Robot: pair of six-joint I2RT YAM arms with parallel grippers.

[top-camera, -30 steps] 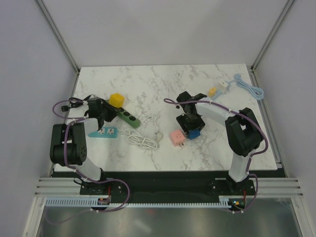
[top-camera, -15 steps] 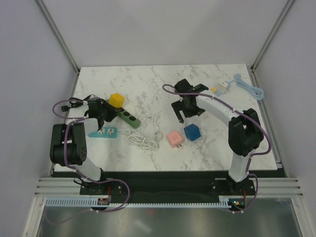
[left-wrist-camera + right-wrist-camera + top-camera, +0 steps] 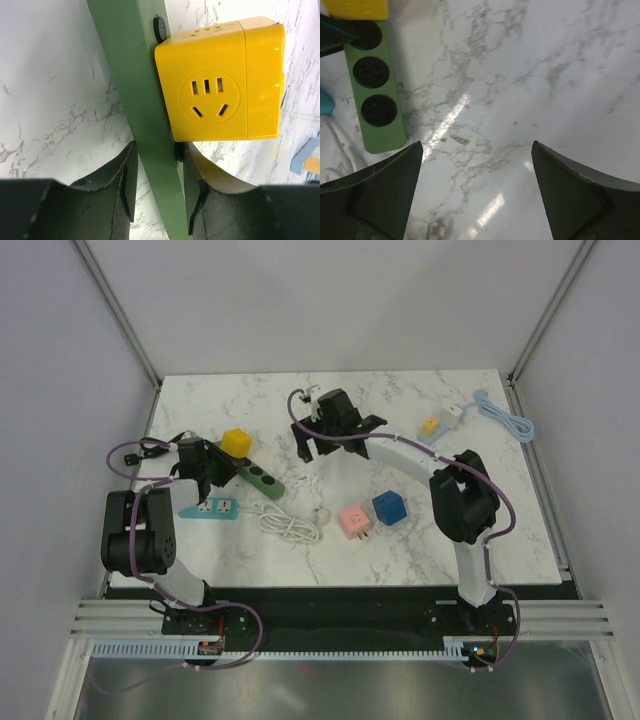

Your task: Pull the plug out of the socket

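One diagonal green strip (image 3: 262,478), yellow plug (image 3: 236,441) seemingly seated | left gripper (image 3: 156,148) clamps strip | right gripper (image 3: 476,145) wide

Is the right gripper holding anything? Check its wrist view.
No, the right gripper is open, with only bare table showing between its jaws.

I'm looking into what is reading as a robotics lab test cell. Plain pale panels (image 3: 330,300) are boxing in a marble-patterned tabletop (image 3: 250,400) at 9, 12 and 3 o'clock, aluminium struts (image 3: 117,310) are rising at the far corners, and a slotted cable duct (image 3: 330,650) is running along 6 o'clock.
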